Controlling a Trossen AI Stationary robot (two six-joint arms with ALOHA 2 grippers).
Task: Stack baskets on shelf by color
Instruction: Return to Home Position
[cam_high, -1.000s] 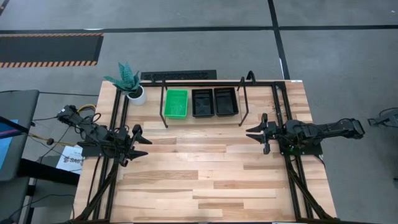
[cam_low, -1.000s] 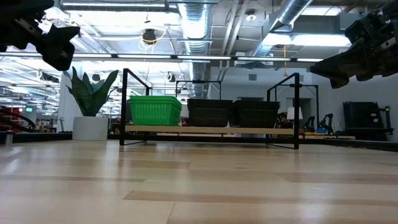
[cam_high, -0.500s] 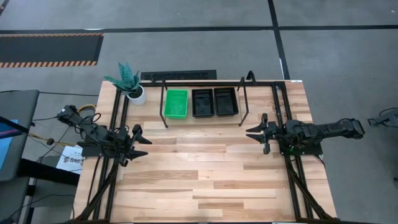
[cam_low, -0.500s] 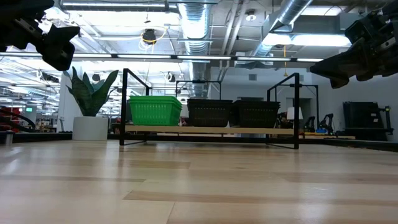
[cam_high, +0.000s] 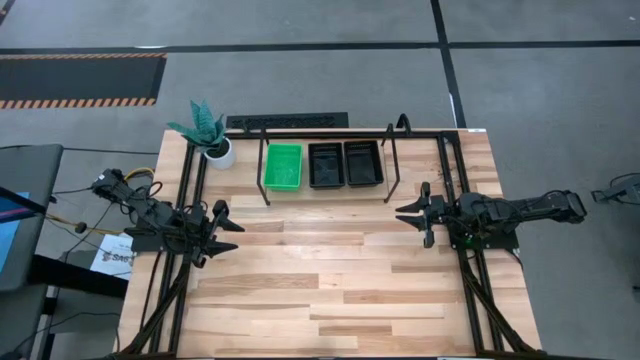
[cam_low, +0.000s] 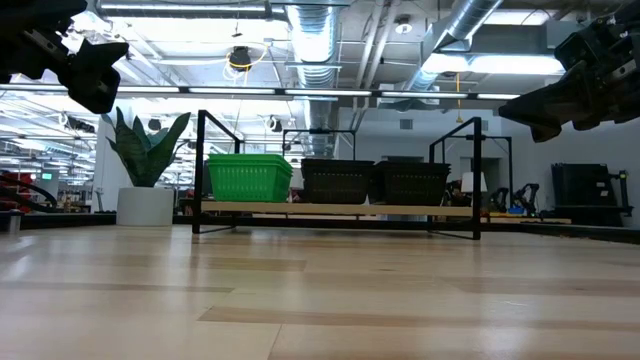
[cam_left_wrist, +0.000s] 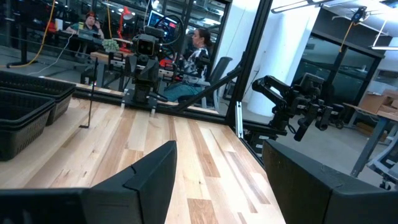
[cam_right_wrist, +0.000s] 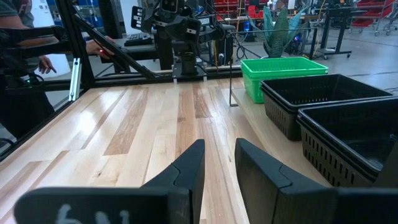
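Note:
The shelf (cam_high: 392, 165) stands at the table's far edge, its light board (cam_low: 340, 208) on black tubing. On it sit side by side a green basket (cam_high: 283, 165) and two black baskets (cam_high: 326, 165) (cam_high: 363, 163). In the low view the green one (cam_low: 248, 177) shows stacked rims, with the black ones (cam_low: 338, 180) (cam_low: 412, 182) to its right. My left gripper (cam_high: 225, 232) hovers open over the table's left side. My right gripper (cam_high: 412, 218) hovers open over the right side. Both are well short of the shelf and hold nothing.
A potted plant (cam_high: 205, 135) stands at the far left corner beside the shelf. Black frame rails (cam_high: 180, 290) (cam_high: 480, 290) run along both table sides. Bare wood (cam_high: 320, 270) lies between the grippers and the near edge. People (cam_left_wrist: 199, 46) sit beyond the table.

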